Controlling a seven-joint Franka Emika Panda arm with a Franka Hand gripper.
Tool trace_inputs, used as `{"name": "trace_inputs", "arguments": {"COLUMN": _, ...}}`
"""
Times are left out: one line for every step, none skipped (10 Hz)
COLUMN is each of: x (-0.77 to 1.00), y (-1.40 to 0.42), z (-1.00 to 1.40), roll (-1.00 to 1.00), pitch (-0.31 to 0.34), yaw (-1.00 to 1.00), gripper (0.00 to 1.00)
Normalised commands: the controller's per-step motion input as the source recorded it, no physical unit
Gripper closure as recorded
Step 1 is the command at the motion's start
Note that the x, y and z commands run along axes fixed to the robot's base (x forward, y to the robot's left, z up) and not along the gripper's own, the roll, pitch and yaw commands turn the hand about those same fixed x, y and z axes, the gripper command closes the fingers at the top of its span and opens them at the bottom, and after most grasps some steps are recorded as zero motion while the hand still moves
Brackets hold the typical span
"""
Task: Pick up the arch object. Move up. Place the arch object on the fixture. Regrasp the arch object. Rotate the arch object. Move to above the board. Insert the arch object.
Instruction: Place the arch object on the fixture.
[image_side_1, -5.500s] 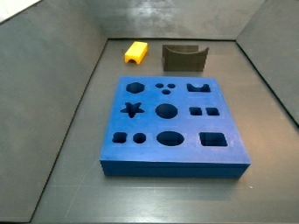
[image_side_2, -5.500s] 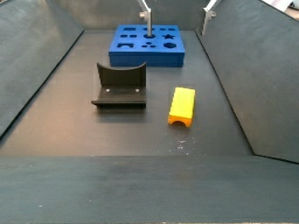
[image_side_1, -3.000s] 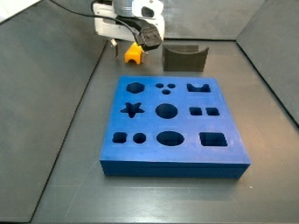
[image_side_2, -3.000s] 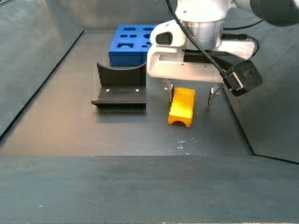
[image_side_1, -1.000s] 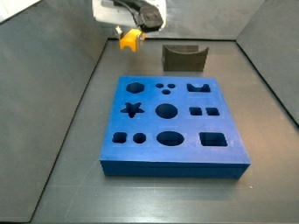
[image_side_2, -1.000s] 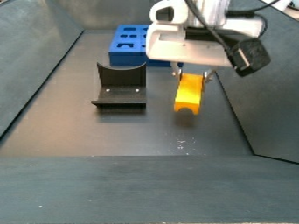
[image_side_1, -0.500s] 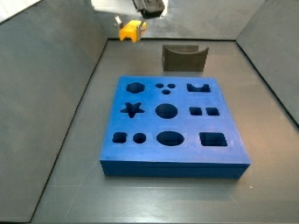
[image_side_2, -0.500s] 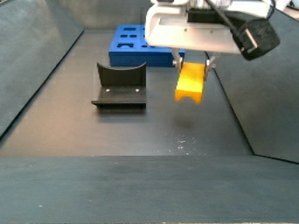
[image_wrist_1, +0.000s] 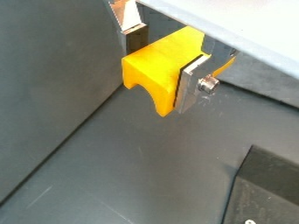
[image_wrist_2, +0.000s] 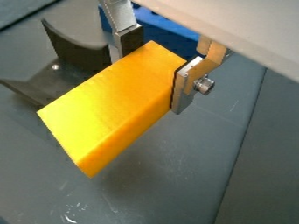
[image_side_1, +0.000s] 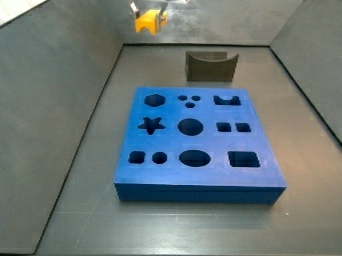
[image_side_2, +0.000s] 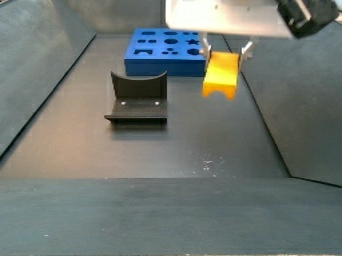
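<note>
My gripper (image_side_2: 225, 52) is shut on the yellow-orange arch object (image_side_2: 222, 76) and holds it well above the dark floor, to the right of the fixture (image_side_2: 136, 97). In both wrist views the silver fingers (image_wrist_1: 193, 79) (image_wrist_2: 187, 83) clamp the block's two long sides; its arch notch (image_wrist_1: 149, 87) faces down. The block (image_wrist_2: 111, 105) hangs level between them. In a side view the block (image_side_1: 146, 20) is at the very top, left of the fixture (image_side_1: 210, 66), and the gripper body is cut off. The blue board (image_side_1: 160, 178) lies flat with empty cutouts; it also shows behind (image_side_2: 160, 67).
Sloping grey walls (image_side_1: 80, 60) close in the dark floor (image_side_2: 174, 150) on all sides. The fixture (image_wrist_2: 76, 52) and a strip of the board (image_wrist_2: 163, 35) show beneath the held block in a wrist view.
The gripper came down over the arch object, shut on it and lifted it off the floor. Over the last second it has kept rising with the block.
</note>
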Motion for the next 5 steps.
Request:
{"name": "trace_inputs", "arguments": {"x": -0.02, "y": 0.01, "z": 0.92, "roll": 0.08, "pitch": 0.049, "yaw": -0.02, "gripper": 1.00}}
{"name": "trace_inputs", "arguments": {"x": -0.02, "y": 0.01, "z": 0.85, "roll": 0.08, "pitch": 0.054, "yaw": -0.01, "gripper": 1.00}}
{"name": "trace_inputs", "arguments": {"x": -0.01, "y": 0.01, "z": 0.69, "roll": 0.08, "pitch": 0.059, "yaw": 0.00, "gripper": 1.00}}
{"name": "trace_inputs", "arguments": {"x": -0.01, "y": 0.01, "z": 0.57, "roll": 0.08, "pitch": 0.069, "yaw": 0.01, "gripper": 1.00}}
{"name": "trace_inputs", "arguments": {"x": 0.00, "y": 0.01, "z": 0.45, "roll": 0.08, "pitch": 0.075, "yaw": 0.01, "gripper": 1.00}}
